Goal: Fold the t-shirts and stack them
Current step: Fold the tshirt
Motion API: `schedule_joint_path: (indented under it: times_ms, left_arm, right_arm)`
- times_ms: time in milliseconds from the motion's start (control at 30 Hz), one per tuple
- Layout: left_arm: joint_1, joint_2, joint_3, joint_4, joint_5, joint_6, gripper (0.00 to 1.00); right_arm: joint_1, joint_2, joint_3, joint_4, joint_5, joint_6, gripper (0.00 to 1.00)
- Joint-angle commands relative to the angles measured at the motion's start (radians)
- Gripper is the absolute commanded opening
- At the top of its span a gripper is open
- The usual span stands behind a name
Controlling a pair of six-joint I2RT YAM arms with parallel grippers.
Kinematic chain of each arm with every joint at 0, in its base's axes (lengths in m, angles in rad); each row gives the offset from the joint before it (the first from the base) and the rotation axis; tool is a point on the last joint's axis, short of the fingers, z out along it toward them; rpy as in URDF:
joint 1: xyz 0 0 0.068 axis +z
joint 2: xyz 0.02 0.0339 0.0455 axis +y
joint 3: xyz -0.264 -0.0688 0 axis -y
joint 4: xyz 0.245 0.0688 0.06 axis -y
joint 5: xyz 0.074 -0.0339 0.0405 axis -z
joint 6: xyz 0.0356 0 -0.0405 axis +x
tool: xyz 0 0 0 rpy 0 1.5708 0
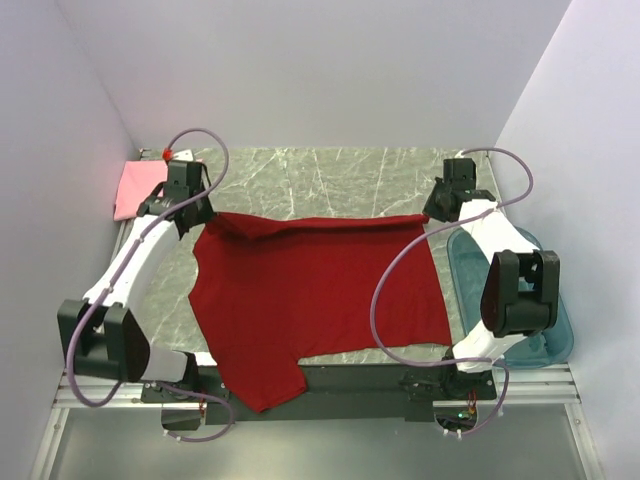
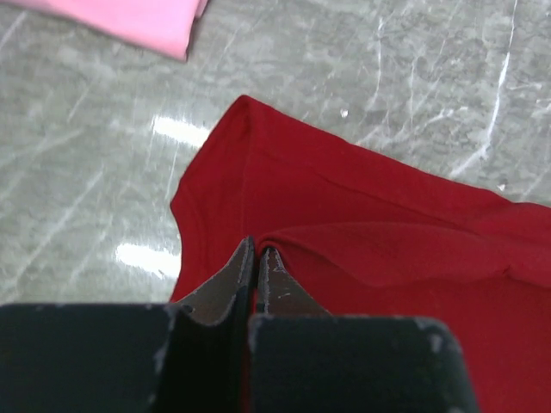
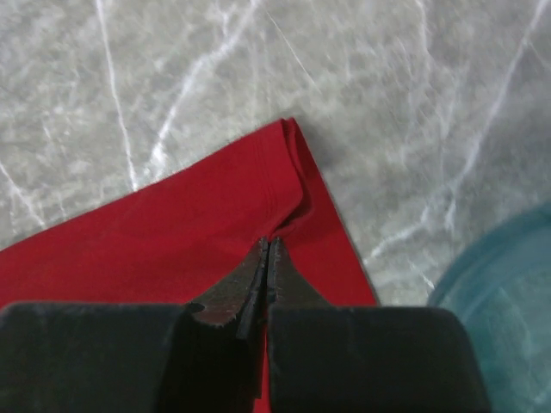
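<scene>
The deep red t-shirt lies spread on the marble table, one sleeve hanging over the near edge. My left gripper is shut on the shirt's far left corner, pinching a fold of red cloth between its fingertips. My right gripper is shut on the far right corner, pinching the hem at its tips. The light pink t-shirt lies folded at the far left; its edge shows in the left wrist view.
A translucent teal-blue bin sits at the table's right edge under the right arm; its rim shows in the right wrist view. White walls close in the left, far and right sides. Bare marble lies beyond the shirt.
</scene>
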Motion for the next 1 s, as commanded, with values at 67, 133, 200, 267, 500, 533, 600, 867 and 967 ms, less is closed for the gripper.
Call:
schedule_joint_path:
  times_ms: [67,133,200,267,500,533,600,867,967]
  left_arm:
    - [0.002,-0.079,-0.063,-0.062,0.015,-0.088,0.01]
    - [0.002,-0.098,-0.086,-0.074,0.029,-0.127,0.01]
    - [0.001,-0.116,-0.134,-0.074,0.058,-0.168,0.01]
    - [0.001,-0.156,-0.19,-0.061,0.055,-0.193,0.01]
    - [0.001,-0.242,-0.309,-0.028,0.113,-0.278,0.01]
    - [0.001,-0.248,-0.321,-0.021,0.126,-0.282,0.01]
    - [0.001,-0.25,-0.355,-0.01,0.137,-0.297,0.01]
    - [0.001,-0.262,-0.41,-0.011,0.083,-0.335,0.01]
    - [0.001,-0.273,-0.415,-0.017,0.077,-0.343,0.01]
  right_arm:
    - [-0.008,-0.079,-0.047,-0.023,0.055,0.024,0.0]
    - [-0.008,-0.077,-0.064,-0.023,0.075,0.031,0.0]
    - [-0.008,-0.073,-0.073,-0.023,0.085,0.037,0.0]
    - [-0.008,-0.071,-0.088,-0.014,0.09,0.041,0.0]
    - [-0.008,-0.022,-0.113,0.006,0.104,0.048,0.0]
    - [-0.008,-0.018,-0.119,0.012,0.102,0.048,0.0]
    - [-0.009,-0.002,-0.125,0.018,0.096,0.047,0.0]
    - [-0.008,0.033,-0.128,-0.003,0.087,0.05,0.0]
    - [-0.008,0.048,-0.125,-0.014,0.086,0.053,0.0]
